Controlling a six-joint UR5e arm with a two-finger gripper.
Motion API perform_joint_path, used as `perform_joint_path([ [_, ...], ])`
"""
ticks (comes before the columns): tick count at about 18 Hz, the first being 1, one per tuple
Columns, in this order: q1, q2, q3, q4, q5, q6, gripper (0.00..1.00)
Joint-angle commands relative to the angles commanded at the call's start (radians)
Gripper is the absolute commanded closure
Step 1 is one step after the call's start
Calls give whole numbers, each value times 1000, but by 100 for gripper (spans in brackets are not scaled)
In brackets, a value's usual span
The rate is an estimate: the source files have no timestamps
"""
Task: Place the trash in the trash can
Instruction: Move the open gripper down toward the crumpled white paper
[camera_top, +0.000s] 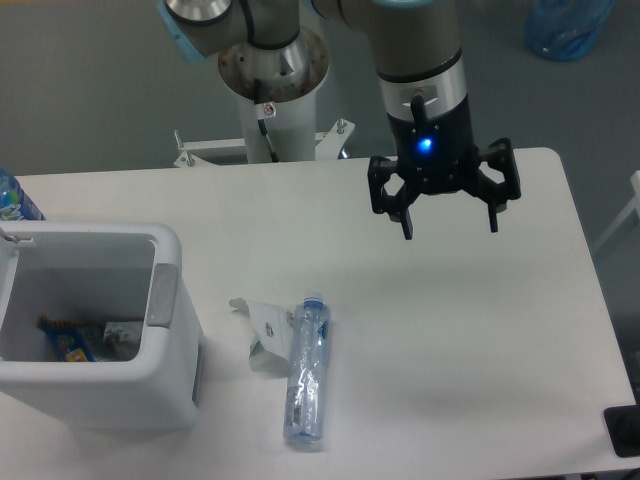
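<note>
Hand: the hand (449, 228) is hanging above the table (470, 340) with its fingers spread wide, gripping nothing, well apart from the trash and to its upper right.
Trash, bottle: the crushed bottle (306, 373) is lying flat near the table's front edge, blue cap pointing away from the camera, just right of the trash can (165, 290).
Trash, wrapper: the crumpled wrapper (262, 330) is lying against the bottle's left side, apparently touching it.
Trash can: it is sitting at the table's left end, already holding some scraps.
Risk, grip: the clear plastic is looking slick and dented, so a pinch across it is likely to slip or make the bottle squirt out sideways.
Risk, neighbour: closing on one item is likely to drag or scatter the other, since both are lying together.
Risk, edge: the bottle's lower end is lying near the table's front edge, so a nudge may roll it off.
Materials: the bottle is thin, transparent and creased; the wrapper is light white paper with green marks, irregularly folded; the can is smooth white plastic, boxy with rounded corners and a grey oblong panel on its rim.
</note>
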Motion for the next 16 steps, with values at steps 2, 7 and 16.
perform_joint_path([
  [2, -2, 2, -2, 0, 2, 0, 0],
  [7, -6, -2, -3, 6, 3, -18, 0],
  [16, -9, -6, -73, 28, -9, -89, 0],
])
